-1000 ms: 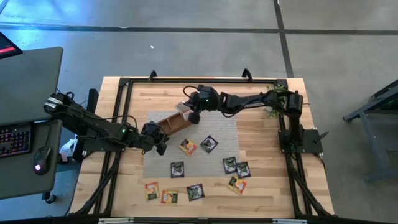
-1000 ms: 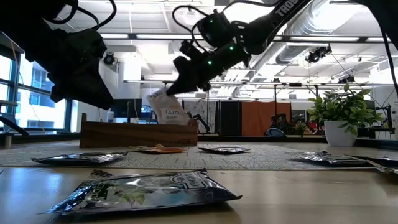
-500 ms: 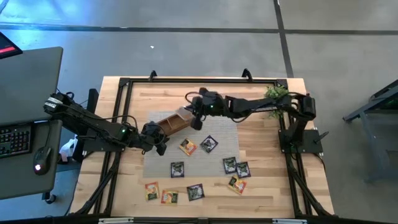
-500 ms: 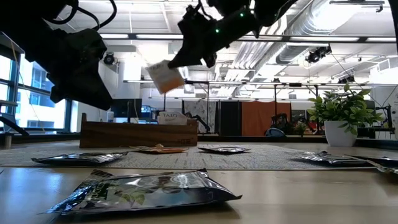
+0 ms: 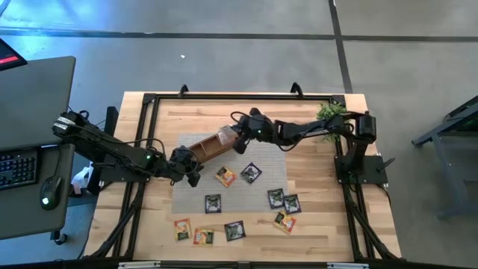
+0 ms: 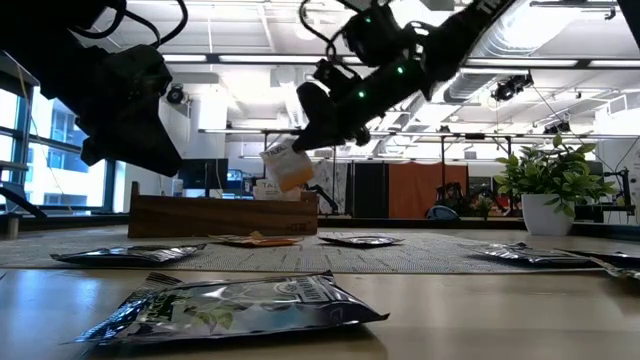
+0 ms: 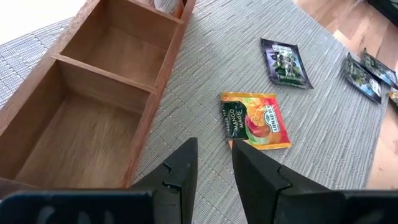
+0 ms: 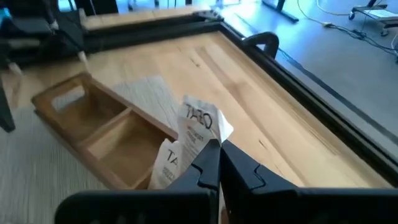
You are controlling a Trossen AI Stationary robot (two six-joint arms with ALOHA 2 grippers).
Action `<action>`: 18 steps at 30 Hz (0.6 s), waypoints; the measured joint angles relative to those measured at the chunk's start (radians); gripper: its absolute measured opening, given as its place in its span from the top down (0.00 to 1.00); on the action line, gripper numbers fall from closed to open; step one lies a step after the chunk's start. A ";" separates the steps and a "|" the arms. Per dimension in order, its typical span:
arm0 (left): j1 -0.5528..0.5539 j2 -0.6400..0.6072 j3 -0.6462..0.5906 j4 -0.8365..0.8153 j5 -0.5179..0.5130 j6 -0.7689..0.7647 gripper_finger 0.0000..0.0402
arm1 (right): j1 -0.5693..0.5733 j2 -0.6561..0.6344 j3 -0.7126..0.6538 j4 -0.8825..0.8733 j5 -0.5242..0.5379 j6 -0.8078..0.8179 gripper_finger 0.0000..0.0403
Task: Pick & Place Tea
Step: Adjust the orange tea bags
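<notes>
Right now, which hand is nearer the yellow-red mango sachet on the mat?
Left. The left hand hovers just beside the mango sachet, empty. The right hand is farther off, over the wooden tray's end, gripping a white sachet.

Grey concrete floor (image 5: 224, 60) around the table, white ducts (image 6: 520, 40) overhead, maybe a bright window (image 6: 10, 130) behind.

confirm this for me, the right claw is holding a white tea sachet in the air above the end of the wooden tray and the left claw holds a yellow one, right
Not quite. The left claw holds nothing: in the left wrist view its fingers are apart and empty, and the yellow sachet lies on the mat beyond them. The right claw does hold a white tea sachet above the wooden tray.
</notes>
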State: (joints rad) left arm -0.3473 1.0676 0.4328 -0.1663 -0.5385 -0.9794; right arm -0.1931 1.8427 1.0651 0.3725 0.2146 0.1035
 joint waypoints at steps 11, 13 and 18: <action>0.000 0.000 0.000 0.007 -0.037 0.006 0.75 | -0.009 0.052 -0.062 0.195 -0.076 0.042 1.00; 0.000 0.000 0.000 0.010 -0.042 0.006 0.75 | -0.009 0.071 -0.058 0.191 -0.089 0.055 1.00; 0.001 0.000 0.000 0.007 -0.046 0.006 0.75 | -0.010 0.105 -0.054 0.215 -0.057 0.043 1.00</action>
State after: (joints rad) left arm -0.3466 1.0675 0.4324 -0.1589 -0.5840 -0.9733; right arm -0.2028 1.9480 1.0107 0.5875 0.1577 0.1467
